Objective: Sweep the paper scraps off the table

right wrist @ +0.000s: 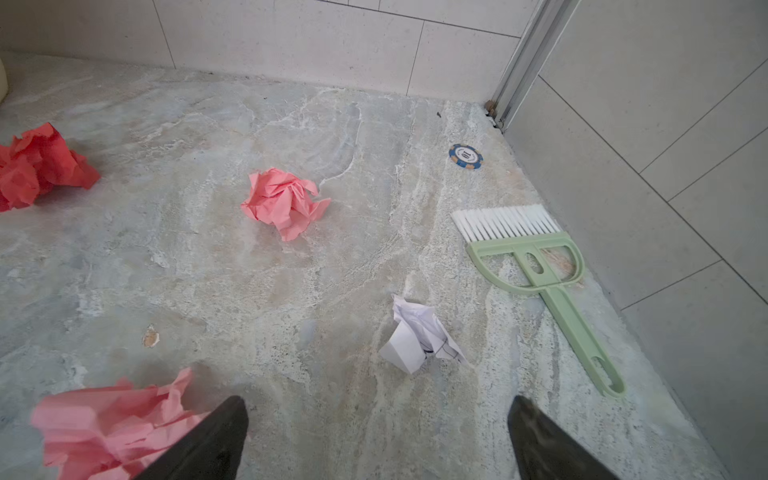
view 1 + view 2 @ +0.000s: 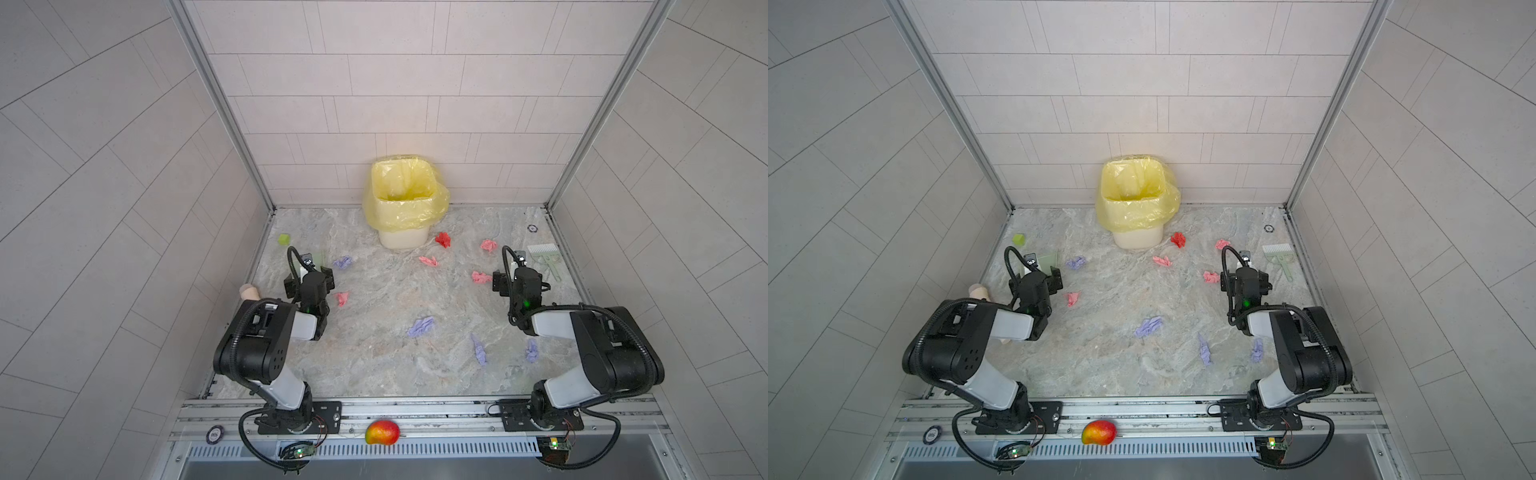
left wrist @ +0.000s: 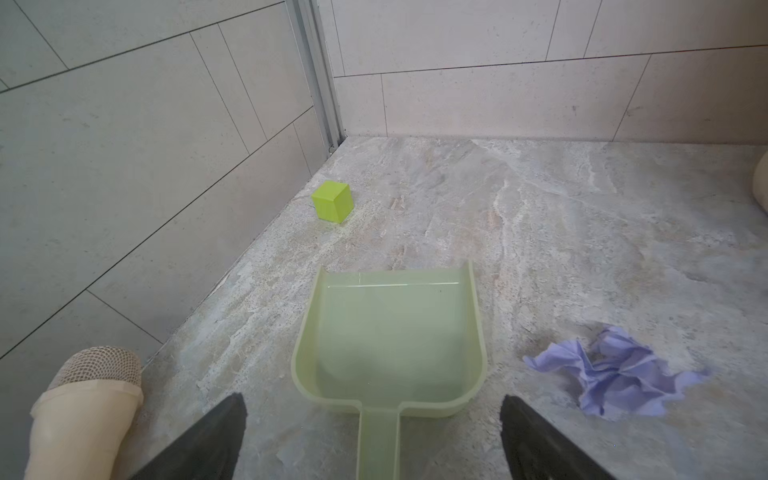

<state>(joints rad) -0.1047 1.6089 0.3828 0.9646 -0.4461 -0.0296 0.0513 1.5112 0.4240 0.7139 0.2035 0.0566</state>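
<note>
While both sets of jaws hang spread wide with nothing in them, the paper scraps (image 2: 422,325) lie scattered over the worktop (image 2: 374,365), dustpan (image 3: 390,340) below the left pair, brush (image 1: 557,309) near the right

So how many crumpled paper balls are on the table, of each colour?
Purple scraps: 4
Pink scraps: 4
Red scrap: 1
White scrap: 1
Total: 10
</note>
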